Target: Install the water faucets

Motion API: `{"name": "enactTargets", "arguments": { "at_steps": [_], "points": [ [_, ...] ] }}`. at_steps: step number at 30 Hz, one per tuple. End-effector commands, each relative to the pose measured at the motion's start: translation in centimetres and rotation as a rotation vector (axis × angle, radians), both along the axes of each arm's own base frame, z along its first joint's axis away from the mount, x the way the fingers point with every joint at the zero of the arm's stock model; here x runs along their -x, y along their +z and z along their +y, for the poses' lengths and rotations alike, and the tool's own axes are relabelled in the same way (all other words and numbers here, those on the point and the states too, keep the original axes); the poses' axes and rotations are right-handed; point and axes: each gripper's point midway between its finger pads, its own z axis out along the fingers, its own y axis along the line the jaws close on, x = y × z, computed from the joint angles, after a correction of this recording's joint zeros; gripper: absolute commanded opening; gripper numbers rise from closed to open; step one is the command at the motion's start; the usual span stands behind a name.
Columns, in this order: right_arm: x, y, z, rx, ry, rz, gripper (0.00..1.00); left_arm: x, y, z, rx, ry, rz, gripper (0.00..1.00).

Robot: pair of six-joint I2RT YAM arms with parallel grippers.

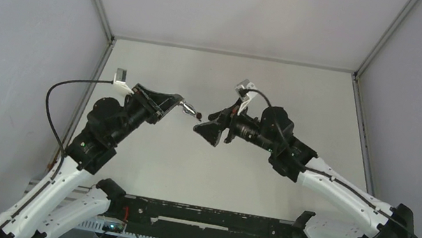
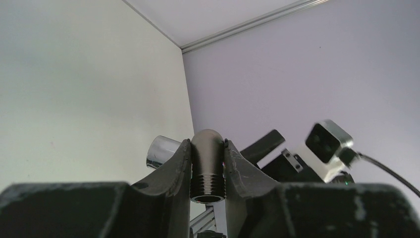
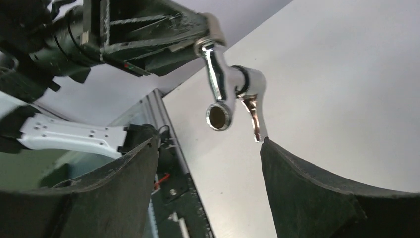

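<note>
Aloft, left tool pinches the faucet; right tool gapes nearby.

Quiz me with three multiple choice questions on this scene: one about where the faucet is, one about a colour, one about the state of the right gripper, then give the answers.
1. Where is the shiny silver bent metal faucet?
A. inside a drawer
B. clamped in the left gripper
C. in a person's hand

2. What colour are the fingers of the right gripper?
A. white
B. orange
C. black

3. How do the right gripper's jaws stand?
A. shut on the faucet
B. open, holding nothing
C. shut and empty

Answers:
1. B: the left wrist view shows its threaded end pinched between both fingers.
2. C: both look black in the right wrist view.
3. B: a wide gap separates them.
</note>
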Motion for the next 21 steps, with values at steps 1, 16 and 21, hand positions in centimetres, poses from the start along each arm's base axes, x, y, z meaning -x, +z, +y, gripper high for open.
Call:
{"name": "enactTargets", "arguments": {
  "at_steps": [1, 16, 21],
  "points": [
    [-1.6, 3.1, 0.8, 0.010, -0.101, -0.337, 0.82, -0.1, 2.4, 0.4, 0.046, 0.018, -0.069, 0.00],
    [-2.5, 2.8, 4.8, -0.031, -0.062, -0.544, 0.55, 0.1, 2.4, 0.5, 0.053, 0.019, -0.062, 0.00],
    [-2.8, 2.4, 5.4, -0.037, -0.059, -0.546, 0.45, 0.1, 2.4, 0.5, 0.054, 0.018, -0.062, 0.00]
  ]
}}
